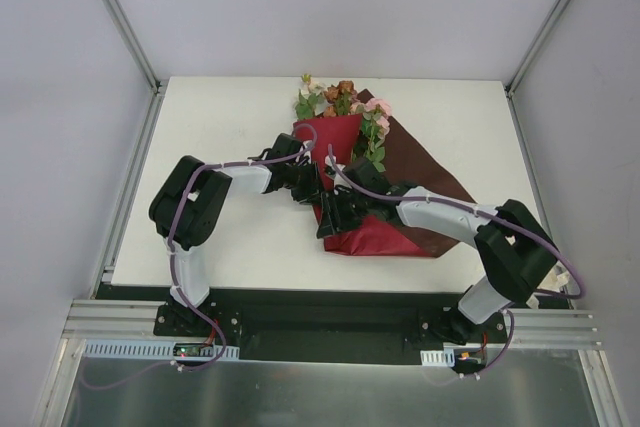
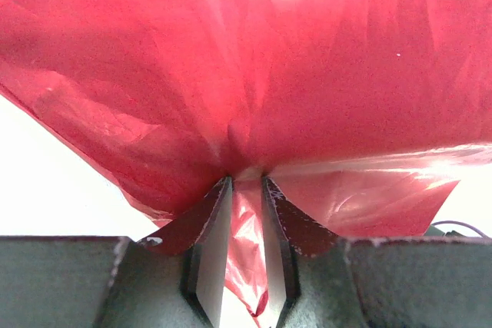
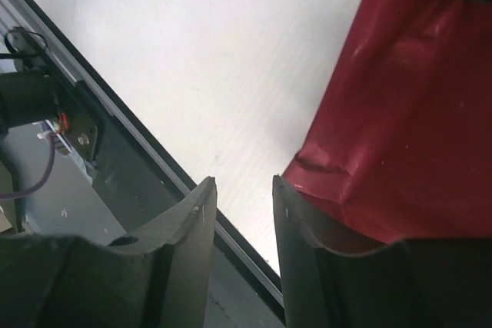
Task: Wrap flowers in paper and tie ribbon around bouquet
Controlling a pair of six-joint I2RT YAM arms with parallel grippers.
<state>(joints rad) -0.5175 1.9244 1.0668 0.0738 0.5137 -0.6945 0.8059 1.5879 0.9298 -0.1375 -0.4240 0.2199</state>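
— Centre of the top view: left gripper pinches a paper fold; right gripper hangs open, empty, beside it.
— With flowers at upper centre, a hard tug may tear the thin sheet.

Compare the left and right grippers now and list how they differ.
The left gripper has its fingers nearly together, pinching a fold of the paper; the right gripper has its fingers apart with nothing between them. The left gripper faces paper all across its view; the right gripper sits at the paper's edge, bare table behind its gap. Both are at the partly wrapped bouquet.
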